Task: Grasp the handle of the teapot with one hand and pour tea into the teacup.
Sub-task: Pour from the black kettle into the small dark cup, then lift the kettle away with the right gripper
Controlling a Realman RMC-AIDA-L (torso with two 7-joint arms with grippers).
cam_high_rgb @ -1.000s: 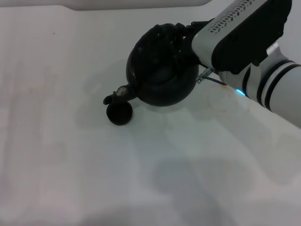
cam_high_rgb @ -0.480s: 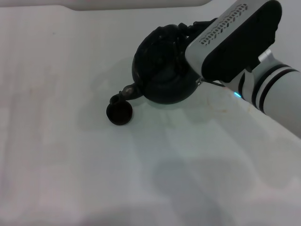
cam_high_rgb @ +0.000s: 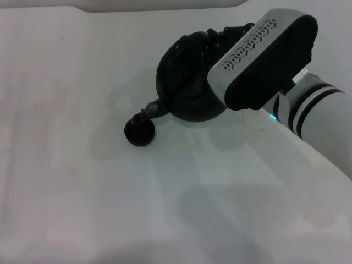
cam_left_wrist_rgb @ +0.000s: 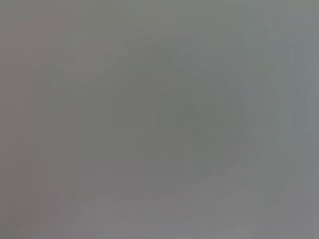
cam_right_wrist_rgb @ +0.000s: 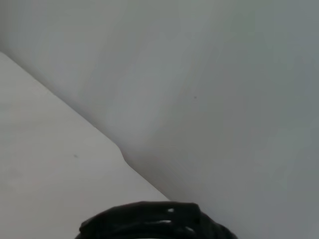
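In the head view the round matte black teapot (cam_high_rgb: 184, 91) is lifted and tipped to the left. Its short spout (cam_high_rgb: 153, 108) hangs just above the tiny dark teacup (cam_high_rgb: 138, 132), which stands on the white table. My right gripper (cam_high_rgb: 219, 34) is shut on the black ribbed handle (cam_high_rgb: 193, 39) at the top of the pot. The white wrist housing (cam_high_rgb: 264, 55) covers the pot's right side. The right wrist view shows only a strip of the black ribbed handle (cam_right_wrist_rgb: 149, 221). I cannot see any liquid. My left gripper is out of view.
The white table (cam_high_rgb: 82, 192) spreads out to the left and front of the cup. A pale raised edge (cam_high_rgb: 159, 4) runs along the back. The left wrist view shows only a plain grey surface.
My right wrist has rolled further, tipping the teapot more to the left and shifting its body slightly back and right. The spout now points down over the cup. The cup has not moved.
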